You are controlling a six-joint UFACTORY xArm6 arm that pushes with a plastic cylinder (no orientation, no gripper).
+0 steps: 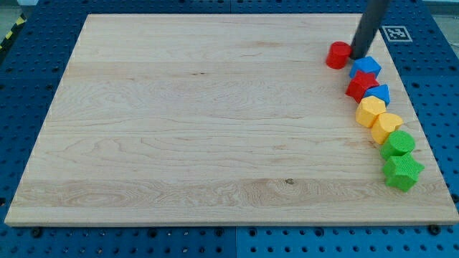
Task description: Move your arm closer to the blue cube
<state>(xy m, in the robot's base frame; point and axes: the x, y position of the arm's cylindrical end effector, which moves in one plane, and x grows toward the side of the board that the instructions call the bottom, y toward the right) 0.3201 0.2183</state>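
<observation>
My tip (pixel 357 56) rests on the board near the view's top right. It stands between a red cylinder (pixel 336 55) on its left and a blue cube (pixel 366 67) just below and to its right, close to or touching both. The rod rises from the tip out of the view's top edge. A second blue block (pixel 379 93) lies further down the row, partly behind a red star-shaped block (pixel 361 86); its shape is unclear.
A curved row of blocks runs down the board's right side: a yellow block (pixel 371 112), another yellow block (pixel 388 127), a green block (pixel 398 143) and a green star (pixel 402 172). The wooden board (pixel 201 122) lies on a blue perforated table.
</observation>
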